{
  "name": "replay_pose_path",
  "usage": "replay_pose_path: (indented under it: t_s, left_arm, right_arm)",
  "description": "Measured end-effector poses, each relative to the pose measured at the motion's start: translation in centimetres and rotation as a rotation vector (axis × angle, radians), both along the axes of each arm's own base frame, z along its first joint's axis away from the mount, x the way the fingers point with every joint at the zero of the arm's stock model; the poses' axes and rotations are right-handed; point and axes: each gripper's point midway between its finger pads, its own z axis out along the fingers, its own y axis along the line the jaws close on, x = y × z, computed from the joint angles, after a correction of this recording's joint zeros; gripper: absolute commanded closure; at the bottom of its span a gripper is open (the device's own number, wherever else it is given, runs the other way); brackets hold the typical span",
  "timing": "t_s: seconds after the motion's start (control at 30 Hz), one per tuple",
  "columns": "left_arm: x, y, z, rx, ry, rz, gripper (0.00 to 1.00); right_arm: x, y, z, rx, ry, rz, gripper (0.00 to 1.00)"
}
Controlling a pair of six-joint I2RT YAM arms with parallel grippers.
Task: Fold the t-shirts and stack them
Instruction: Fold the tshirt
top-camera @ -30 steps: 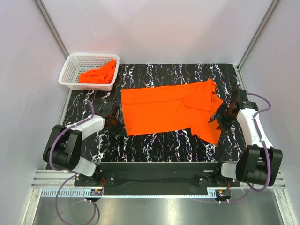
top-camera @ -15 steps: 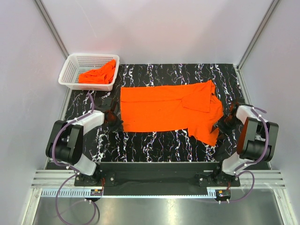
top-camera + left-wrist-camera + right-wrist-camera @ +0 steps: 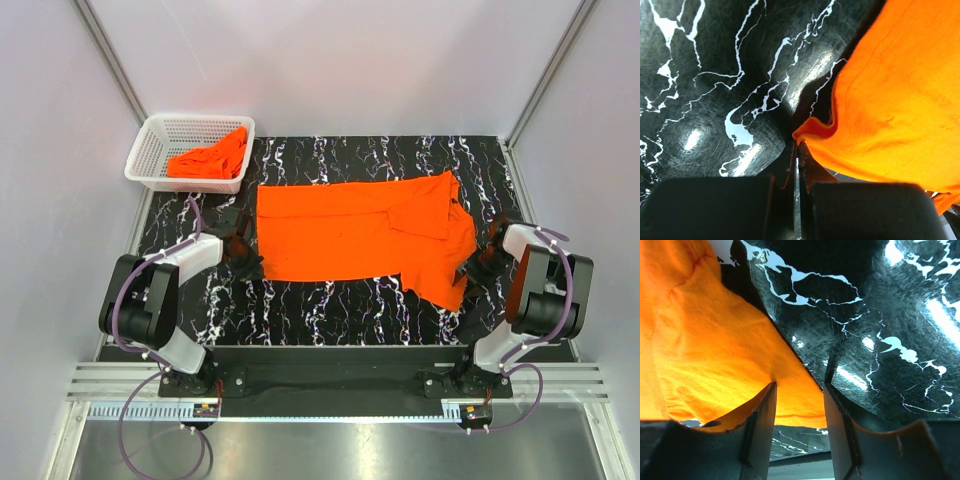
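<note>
**Left gripper closed on the edge of the orange t-shirt**

The left gripper point(image 3: 797, 150) sits at the bottom of the view. Its two dark fingers point(image 3: 812, 172) are pressed together, so no gap shows between them. A thin strip of orange cloth runs down into the line where they meet. Just above the tips, the edge of the t-shirt point(image 3: 890, 90) curls up into a small raised fold. From there the cloth spreads over the right half of the view, mostly smooth, with a stitched hem line near its border. The left half shows the black table point(image 3: 710, 75) with white marble veins and some bright reflections of light.
</note>
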Motion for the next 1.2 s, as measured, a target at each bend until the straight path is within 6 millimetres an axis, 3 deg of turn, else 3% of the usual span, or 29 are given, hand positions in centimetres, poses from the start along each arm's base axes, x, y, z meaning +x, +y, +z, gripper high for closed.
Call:
replay_pose_path:
  t_s: [0.2,0.47,0.77,1.2]
  left_arm:
    - [0.0,-0.1,0.0,-0.003,-0.001,-0.006,1.00]
    - [-0.2,0.0,0.0,-0.004,-0.009,-0.016,1.00]
    - [-1.7,0.2,0.1,-0.010,-0.009,-0.042,1.00]
    - [-4.2,0.7,1.0,-0.022,-0.035,-0.045,1.00]
  right_arm:
    - [-0.2,-0.1,-0.1,0.000,0.019,-0.009,0.68]
    - [-0.5,0.0,-0.2,0.010,0.016,-0.023,1.00]
    - [-1.3,0.6,0.3,0.005,-0.028,-0.048,1.00]
    - [-2.5,0.4,6.6,-0.073,-0.202,-0.119,1.00]
